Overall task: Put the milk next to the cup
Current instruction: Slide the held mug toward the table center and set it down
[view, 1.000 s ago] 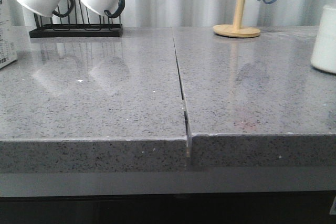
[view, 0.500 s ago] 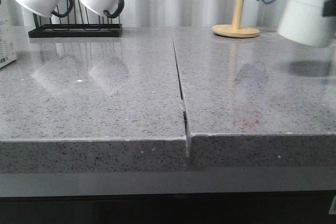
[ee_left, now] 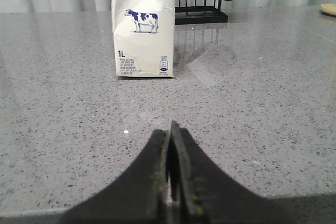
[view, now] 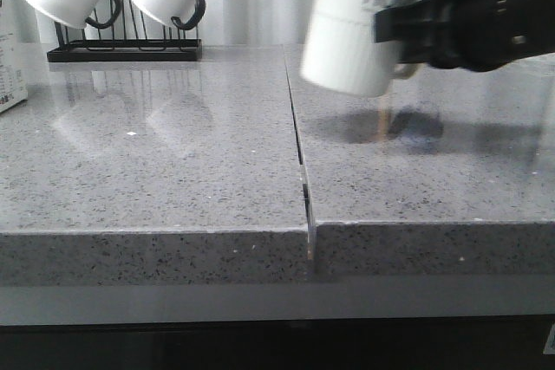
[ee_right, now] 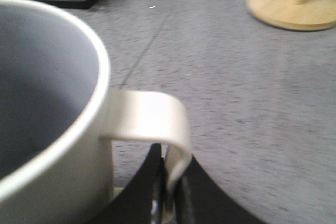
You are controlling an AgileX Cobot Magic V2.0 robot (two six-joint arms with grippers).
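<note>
Desk point(view: 173, 171): grey speckled stone, two slabs split by a seam, pale curtain behind.
Front view: cup point(view: 357, 28) blurred, off the desk near the far edge, right of the seam; right end effector point(view: 401, 28) clamps its handle side; milk point(view: 9, 67) cut off at the left edge.
Left wrist view: milk stands upright, top cropped; left end effector point(ee_left: 171, 169) pressed together, empty.
Right wrist view: cup's handle point(ee_right: 157, 124) pinched between the fingers; wooden stand base point(ee_right: 291, 6) beyond, upper part cropped.
</note>
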